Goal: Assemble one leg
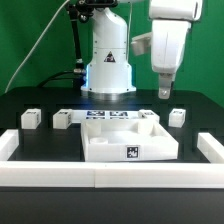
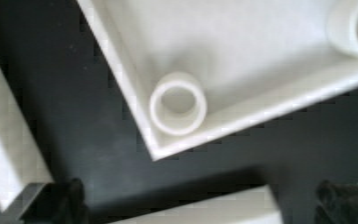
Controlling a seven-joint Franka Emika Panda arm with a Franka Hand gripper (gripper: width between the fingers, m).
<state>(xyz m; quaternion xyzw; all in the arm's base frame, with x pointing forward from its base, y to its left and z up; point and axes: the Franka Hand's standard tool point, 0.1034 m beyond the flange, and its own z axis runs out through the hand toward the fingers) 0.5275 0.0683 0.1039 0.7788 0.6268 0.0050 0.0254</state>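
gripper wide open, gripping nothing | hovering over the near right corner of the tray piece | nearest leg down below and slightly toward the exterior view's right, on the table, near the far right tray corner | small white stubby block, no obvious long axis, tag too tiny to read lol

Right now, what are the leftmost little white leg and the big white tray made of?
The leg: probably hard plastic, matte white, crisp edges. The tray: likely the same plastic; its smooth face and moulded round socket suggest so.
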